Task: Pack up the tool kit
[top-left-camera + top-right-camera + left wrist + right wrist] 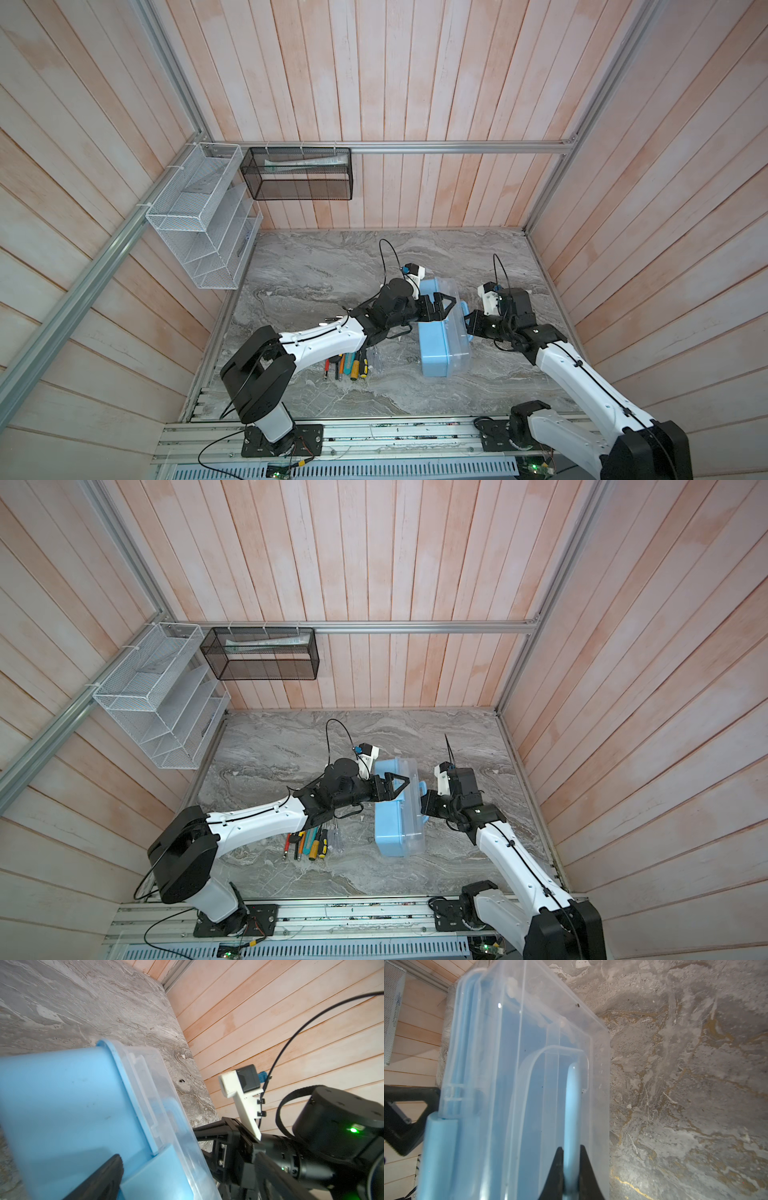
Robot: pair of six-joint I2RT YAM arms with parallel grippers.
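With the right hand pinching the handle of the box on the bench and the left hand spread wide at its latch side, the box is best kept steady while unlatching; screwdrivers lie beside the box.

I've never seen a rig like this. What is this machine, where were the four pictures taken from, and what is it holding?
Two robot arms stand at a marble-look table, each ending in a two-fingered gripper. Two pictures look down from overhead; two come from cameras on the arms' wrists. On the table lie a light blue box with a clear lid and a bunch of small hand tools. The right gripper is shut on the box's blue handle; the left gripper is open at the box's opposite side.
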